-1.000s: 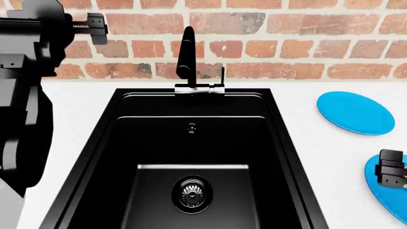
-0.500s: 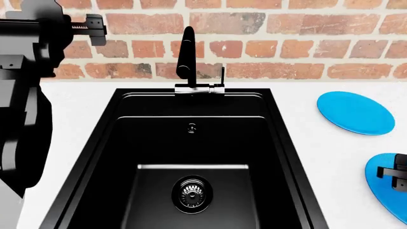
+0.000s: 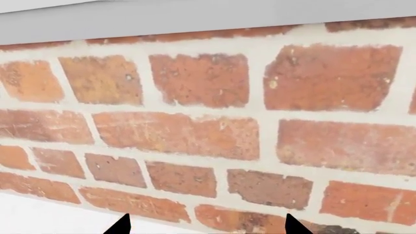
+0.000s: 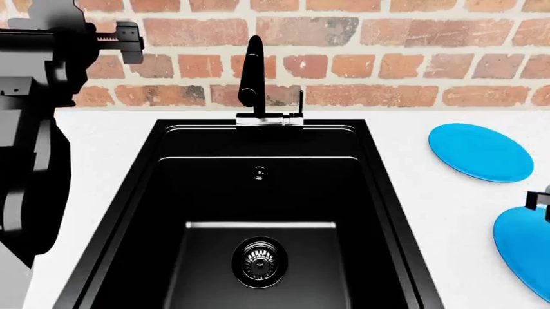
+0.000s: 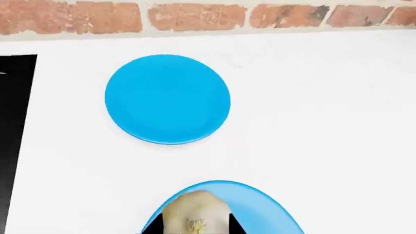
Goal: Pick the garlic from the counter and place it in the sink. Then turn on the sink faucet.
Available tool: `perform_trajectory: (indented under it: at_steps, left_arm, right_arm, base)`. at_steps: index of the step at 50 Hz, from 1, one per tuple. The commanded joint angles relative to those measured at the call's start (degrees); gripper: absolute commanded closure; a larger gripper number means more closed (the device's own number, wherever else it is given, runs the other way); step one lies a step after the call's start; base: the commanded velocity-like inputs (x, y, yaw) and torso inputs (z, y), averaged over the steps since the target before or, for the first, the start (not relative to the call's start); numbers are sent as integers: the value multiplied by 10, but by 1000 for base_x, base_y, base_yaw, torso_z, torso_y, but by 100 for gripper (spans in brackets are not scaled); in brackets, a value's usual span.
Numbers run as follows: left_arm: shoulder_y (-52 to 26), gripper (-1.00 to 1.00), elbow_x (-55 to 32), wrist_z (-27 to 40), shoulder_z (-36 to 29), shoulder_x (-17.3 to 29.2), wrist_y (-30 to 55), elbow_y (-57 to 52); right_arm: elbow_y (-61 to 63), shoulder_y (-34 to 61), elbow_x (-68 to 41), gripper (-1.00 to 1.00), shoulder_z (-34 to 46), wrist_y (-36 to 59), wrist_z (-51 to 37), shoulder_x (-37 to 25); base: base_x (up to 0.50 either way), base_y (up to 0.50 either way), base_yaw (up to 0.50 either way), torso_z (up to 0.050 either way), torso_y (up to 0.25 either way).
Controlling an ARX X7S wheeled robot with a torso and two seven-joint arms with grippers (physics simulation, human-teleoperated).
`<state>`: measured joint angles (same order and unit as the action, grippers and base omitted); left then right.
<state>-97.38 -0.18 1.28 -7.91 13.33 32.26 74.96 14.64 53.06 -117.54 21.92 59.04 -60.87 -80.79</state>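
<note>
Flanking garlic — fingers, right wrist only

From my remote station I see a matte black sink with a silvery ringed drain strainer, set in a plain white counter. The faucet is black on a chrome base. Two solid bright-blue plates lie on the white. The garlic is cream with a tan patch. Red-orange bricks with pale mortar pattern the wall.
</note>
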Motion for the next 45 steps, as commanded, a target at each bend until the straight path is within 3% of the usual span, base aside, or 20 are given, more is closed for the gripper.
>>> perform_trajectory:
  at_steps: [1, 8, 27, 45]
  left_arm:
    - [-1, -100, 0, 0, 1, 0, 1, 0]
    - [-2, -100, 0, -1, 1, -2, 1, 0]
    - [0, -100, -1, -2, 4, -7, -1, 0]
    - [-2, -100, 0, -3, 7, -8, -1, 0]
  right_arm:
    - [6, 156, -66, 100, 19, 108, -90, 73]
    - [2, 252, -122, 100, 86, 139, -146, 180]
    - [-72, 346, -85, 100, 171, 168, -91, 437]
    - [-132, 342, 38, 100, 211, 195, 1, 569]
  base:
    - [0, 0, 0, 0, 0]
    - [0, 0, 0, 0, 0]
    - [0, 0, 0, 0, 0]
    - [0, 0, 0, 0, 0]
